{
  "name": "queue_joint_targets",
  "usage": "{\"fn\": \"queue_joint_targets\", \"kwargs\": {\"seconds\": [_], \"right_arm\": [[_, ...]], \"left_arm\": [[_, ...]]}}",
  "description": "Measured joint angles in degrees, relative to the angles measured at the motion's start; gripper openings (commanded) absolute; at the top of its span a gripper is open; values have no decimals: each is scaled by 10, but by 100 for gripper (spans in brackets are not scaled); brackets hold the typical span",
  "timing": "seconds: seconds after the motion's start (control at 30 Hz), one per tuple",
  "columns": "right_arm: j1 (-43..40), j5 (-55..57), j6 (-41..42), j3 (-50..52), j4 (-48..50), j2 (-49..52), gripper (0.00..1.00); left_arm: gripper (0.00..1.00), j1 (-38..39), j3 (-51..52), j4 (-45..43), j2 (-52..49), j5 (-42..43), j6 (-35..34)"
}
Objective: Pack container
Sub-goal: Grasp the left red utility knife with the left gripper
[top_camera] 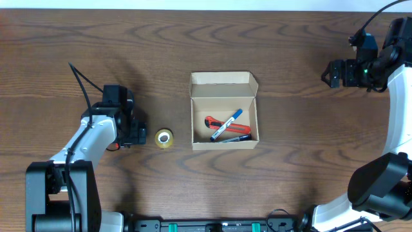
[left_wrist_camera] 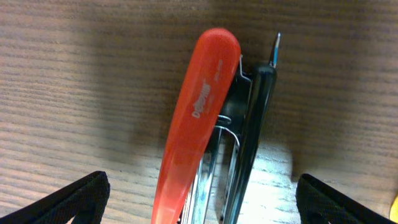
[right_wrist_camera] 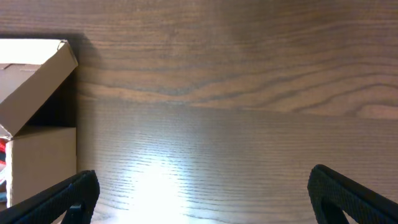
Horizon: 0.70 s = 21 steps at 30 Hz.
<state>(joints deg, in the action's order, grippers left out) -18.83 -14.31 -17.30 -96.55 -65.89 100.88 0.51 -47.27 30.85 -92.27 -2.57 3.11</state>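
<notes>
The container [top_camera: 199, 138] is a tan cardboard box at the table's middle, its flap lid [top_camera: 223, 80] open toward the far side. Inside lie a red utility knife [top_camera: 217, 122], a blue marker [top_camera: 230, 120] and a black pen [top_camera: 235, 137]. My left gripper [top_camera: 132, 132] is open, left of the box. In the left wrist view its jaws [left_wrist_camera: 199, 199] straddle a red stapler [left_wrist_camera: 193, 118] lying on the table without touching it. In the overhead view the gripper hides the stapler. My right gripper [top_camera: 331, 72] is open and empty at the far right. The right wrist view shows the box's corner [right_wrist_camera: 37, 149] at the left.
A small yellow tape roll [top_camera: 163, 138] lies on the table between my left gripper and the box; its edge shows in the left wrist view [left_wrist_camera: 395, 210]. The tabletop is dark wood.
</notes>
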Motion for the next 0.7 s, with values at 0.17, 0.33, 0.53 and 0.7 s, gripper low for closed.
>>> {"fn": "queue_joint_targets", "kwargs": {"seconds": [0.17, 0.33, 0.53, 0.7], "right_arm": [[0, 0, 0, 0, -3, 0, 99], [0, 0, 0, 0, -3, 0, 99], [0, 0, 0, 0, -3, 0, 99], [0, 0, 0, 0, -3, 0, 99]], "left_arm": [[95, 0, 0, -17, 0, 0, 0], [95, 0, 0, -27, -13, 2, 2], [95, -2, -10, -33, -31, 26, 2], [73, -2, -16, -37, -39, 42, -3]]}}
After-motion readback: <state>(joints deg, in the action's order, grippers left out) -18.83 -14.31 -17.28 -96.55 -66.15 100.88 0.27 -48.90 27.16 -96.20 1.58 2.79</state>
